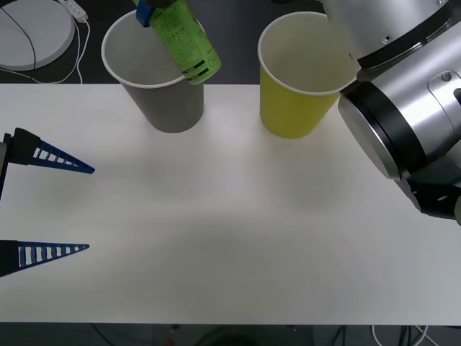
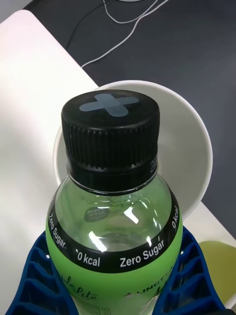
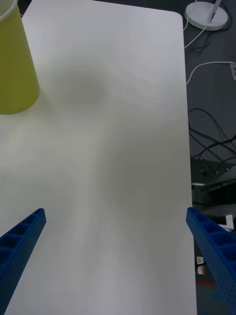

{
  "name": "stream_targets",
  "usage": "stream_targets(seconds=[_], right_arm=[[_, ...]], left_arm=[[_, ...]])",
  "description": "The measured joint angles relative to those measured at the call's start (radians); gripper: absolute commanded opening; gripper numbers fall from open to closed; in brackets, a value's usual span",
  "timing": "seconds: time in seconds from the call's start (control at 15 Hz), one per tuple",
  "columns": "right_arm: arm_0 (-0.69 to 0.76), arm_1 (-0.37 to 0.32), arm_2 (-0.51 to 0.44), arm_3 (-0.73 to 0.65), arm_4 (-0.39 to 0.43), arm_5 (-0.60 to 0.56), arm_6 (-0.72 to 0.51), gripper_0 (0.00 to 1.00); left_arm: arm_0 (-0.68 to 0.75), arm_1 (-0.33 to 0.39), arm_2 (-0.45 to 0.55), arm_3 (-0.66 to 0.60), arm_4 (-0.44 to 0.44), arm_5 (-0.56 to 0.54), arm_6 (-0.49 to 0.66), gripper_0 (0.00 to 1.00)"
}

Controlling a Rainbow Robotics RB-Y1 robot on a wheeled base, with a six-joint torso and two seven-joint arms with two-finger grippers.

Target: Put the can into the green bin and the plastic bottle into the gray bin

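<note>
My right gripper (image 1: 153, 10) is shut on the plastic bottle (image 1: 186, 40), bright green with a black cap (image 2: 110, 133). It holds the bottle tilted, base end down, above the opening of the gray bin (image 1: 167, 108) at the table's back left. In the right wrist view the cap hangs over that bin's pale inside (image 2: 194, 147), with blue fingers (image 2: 34, 275) on both sides of the bottle. The green bin (image 1: 292, 108) stands upright just right of the gray one and shows too in the left wrist view (image 3: 14, 74). My left gripper (image 1: 91, 209) hangs open over the table's left side. The can is out of view.
The white table (image 1: 230, 216) stretches bare in front of both bins. Behind its far edge lie a white round disc (image 1: 32, 32) and cables on a dark floor. My right arm's large silver joint (image 1: 403, 122) looms over the table's right side.
</note>
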Motion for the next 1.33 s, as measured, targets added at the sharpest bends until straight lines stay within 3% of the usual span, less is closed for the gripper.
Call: stream_targets(seconds=[0.27, 0.93, 1.33], right_arm=[[-0.024, 0.019, 0.000, 0.044, 0.024, 0.015, 0.000, 0.00], [-0.030, 0.041, 0.035, 0.116, 0.019, 0.233, 0.000, 0.00], [-0.050, 0.044, 0.054, 0.179, 0.010, 0.291, 0.000, 0.00]], left_arm=[[0.000, 0.000, 0.000, 0.000, 0.000, 0.000, 0.000, 1.00], [0.000, 0.000, 0.000, 0.000, 0.000, 0.000, 0.000, 1.00], [0.000, 0.000, 0.000, 0.000, 0.000, 0.000, 0.000, 1.00]])
